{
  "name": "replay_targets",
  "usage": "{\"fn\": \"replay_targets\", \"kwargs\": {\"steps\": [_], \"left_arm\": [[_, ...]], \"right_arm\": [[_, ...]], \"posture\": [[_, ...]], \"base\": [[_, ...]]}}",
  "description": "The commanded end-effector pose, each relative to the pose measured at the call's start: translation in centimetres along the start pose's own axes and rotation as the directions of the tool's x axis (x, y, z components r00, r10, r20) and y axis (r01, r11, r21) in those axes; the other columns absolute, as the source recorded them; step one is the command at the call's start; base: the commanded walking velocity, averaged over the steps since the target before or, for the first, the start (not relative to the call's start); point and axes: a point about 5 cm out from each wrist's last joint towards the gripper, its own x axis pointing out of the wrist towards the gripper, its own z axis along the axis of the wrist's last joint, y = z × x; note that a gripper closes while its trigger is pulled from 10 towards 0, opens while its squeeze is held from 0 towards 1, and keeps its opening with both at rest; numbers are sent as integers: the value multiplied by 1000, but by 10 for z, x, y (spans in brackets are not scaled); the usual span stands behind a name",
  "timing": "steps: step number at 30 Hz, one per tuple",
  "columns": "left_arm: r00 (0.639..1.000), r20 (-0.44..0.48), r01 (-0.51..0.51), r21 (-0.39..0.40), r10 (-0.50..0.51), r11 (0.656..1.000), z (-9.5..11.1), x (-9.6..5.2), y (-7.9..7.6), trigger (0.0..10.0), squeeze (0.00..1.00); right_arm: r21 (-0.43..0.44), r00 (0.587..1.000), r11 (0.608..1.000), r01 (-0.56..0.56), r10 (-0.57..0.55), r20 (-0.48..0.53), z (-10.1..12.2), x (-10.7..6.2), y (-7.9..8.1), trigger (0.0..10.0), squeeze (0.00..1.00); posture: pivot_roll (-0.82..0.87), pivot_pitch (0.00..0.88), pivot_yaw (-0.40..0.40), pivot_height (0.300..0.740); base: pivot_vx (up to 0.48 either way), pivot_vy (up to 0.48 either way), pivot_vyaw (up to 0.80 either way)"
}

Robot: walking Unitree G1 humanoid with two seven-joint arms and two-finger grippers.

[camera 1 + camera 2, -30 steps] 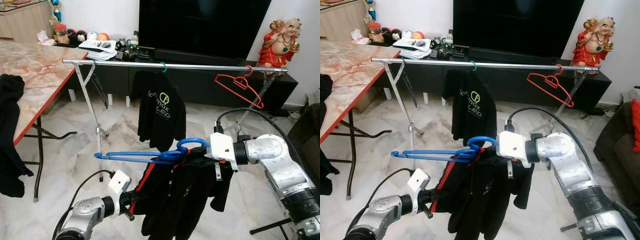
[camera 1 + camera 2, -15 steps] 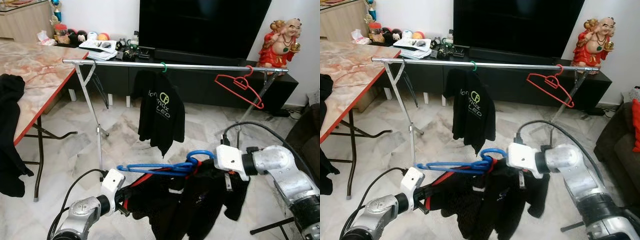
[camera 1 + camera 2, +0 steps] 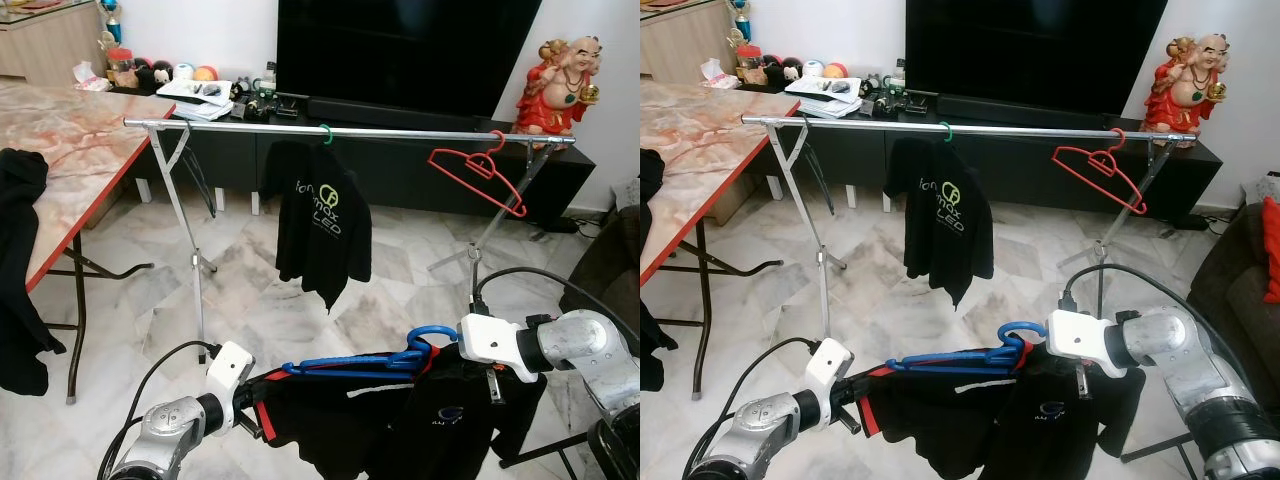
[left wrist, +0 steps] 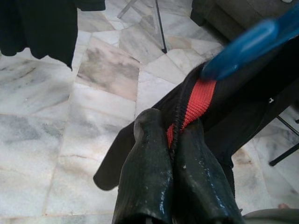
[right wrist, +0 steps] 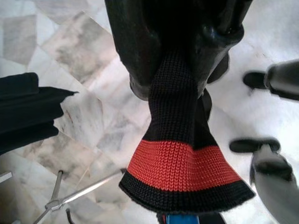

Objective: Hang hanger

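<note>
My left gripper [image 4: 173, 140] and right gripper [image 5: 180, 70] both pinch black shirt [image 3: 400, 425] on blue hanger [image 3: 360, 365], rail [image 3: 350, 130] at 12 o'clock.

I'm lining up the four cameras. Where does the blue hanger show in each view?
Left eye view: blue hanger low, centre, between the two arms, on the black shirt.
Right eye view: low, centre.
Left wrist view: blurred blue bar beyond the left end effector.
Right wrist view: blue sliver past the right end effector.
Shared landmark: the shirt's red-and-black collar.
</note>
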Motion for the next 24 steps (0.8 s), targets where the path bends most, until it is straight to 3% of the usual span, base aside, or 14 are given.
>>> {"fn": "replay_targets", "kwargs": {"steps": [1,4,6,7,12,19,22,24], "left_arm": [[997,-37,-73,-3,73,997,-7,-12,13,0,0],[996,-34,-79,1,79,997,-5,-12,15,0,0],[996,-36,-86,3,86,996,-5,-13,17,0,0],[995,-41,-87,6,87,996,-5,-13,18,0,0],[995,-47,-87,4,87,996,-6,-14,18,0,0],[995,-56,-81,4,81,997,-8,-14,17,0,0],[995,-58,-84,7,85,996,-7,-14,18,0,0],[995,-58,-84,8,84,996,-7,-14,18,0,0]], "right_arm": [[40,980,999,25,-17,-200,-30,-21,4,0,0],[32,983,999,9,-3,-185,-30,-17,6,0,0],[51,995,998,28,-23,-99,-22,-14,3,0,0],[75,999,996,46,-46,-1,-12,-13,-1,0,0],[97,992,995,35,-46,117,-3,-14,-2,0,0],[139,983,990,2,-27,179,-4,-13,3,0,0],[113,998,993,-46,39,58,-17,-15,11,0,0],[110,998,992,-60,56,36,-21,-16,14,0,0]], "posture": [[12,0,-91,740],[19,0,-90,740],[19,0,-90,740],[17,0,-89,740],[16,0,-91,740],[18,0,-91,740],[15,0,-89,740],[14,0,-89,740]], "base": [[0,0,0],[0,0,0],[0,0,0],[0,0,0],[0,0,0],[0,0,0],[0,0,0],[0,0,0]]}}
